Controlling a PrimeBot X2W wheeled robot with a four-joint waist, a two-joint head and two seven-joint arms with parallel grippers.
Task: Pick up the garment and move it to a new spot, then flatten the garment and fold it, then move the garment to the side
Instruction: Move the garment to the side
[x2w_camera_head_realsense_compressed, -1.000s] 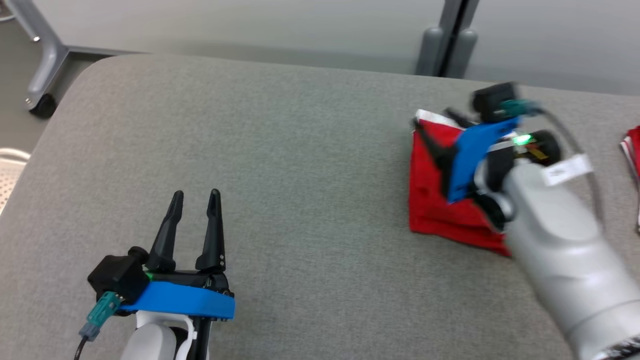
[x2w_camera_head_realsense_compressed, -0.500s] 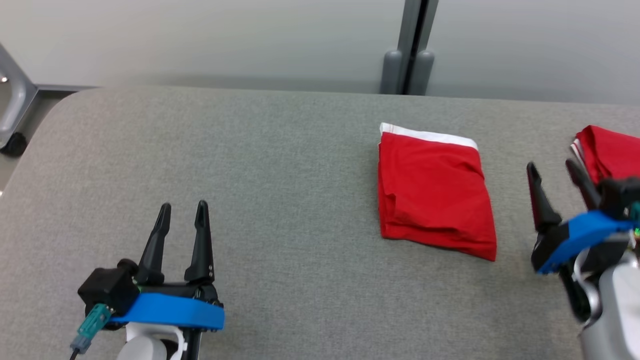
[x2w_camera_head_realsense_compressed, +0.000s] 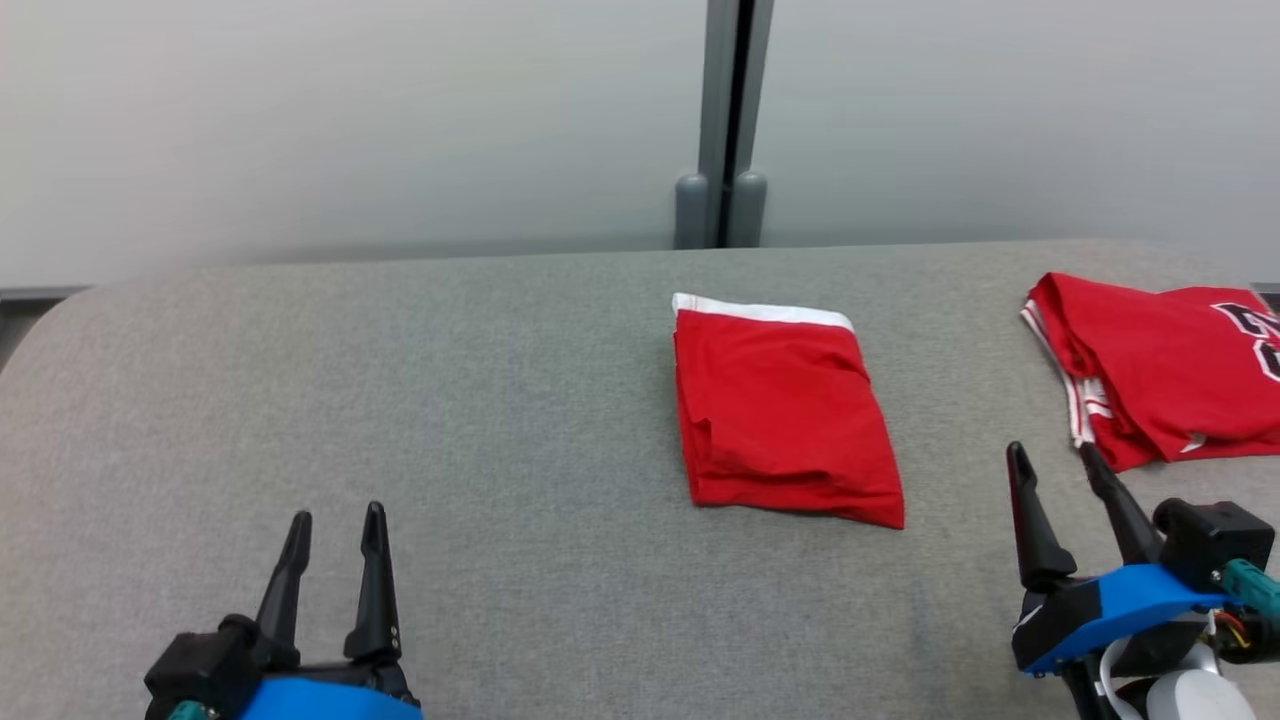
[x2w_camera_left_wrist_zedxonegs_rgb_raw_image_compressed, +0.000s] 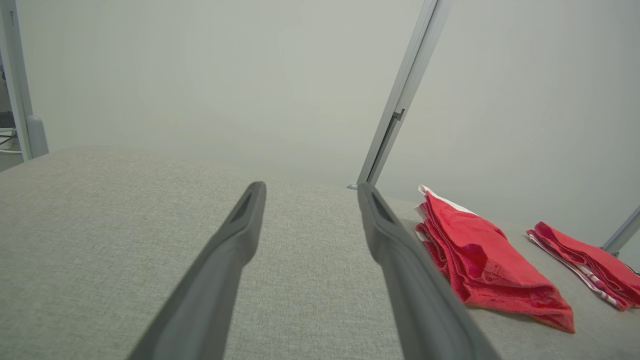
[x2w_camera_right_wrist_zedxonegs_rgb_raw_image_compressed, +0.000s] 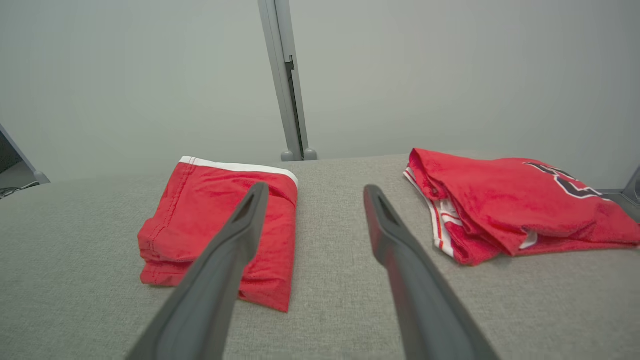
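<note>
Hovering at five o'clock in the head view, the right gripper (x2w_camera_head_realsense_compressed: 1050, 452) has its fingers parted and empty. The left gripper (x2w_camera_head_realsense_compressed: 337, 513), at seven o'clock, is likewise spread around nothing. The folded red garment (x2w_camera_head_realsense_compressed: 785, 415) lies flat on the grey padded table (x2w_camera_head_realsense_compressed: 450, 400), at ten o'clock from the right gripper and apart from it. A red jersey (x2w_camera_head_realsense_compressed: 1160, 370) lies near its one o'clock.

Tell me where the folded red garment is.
In the head view, the folded red garment lies right of centre on the grey surface, left of the red jersey.
</note>
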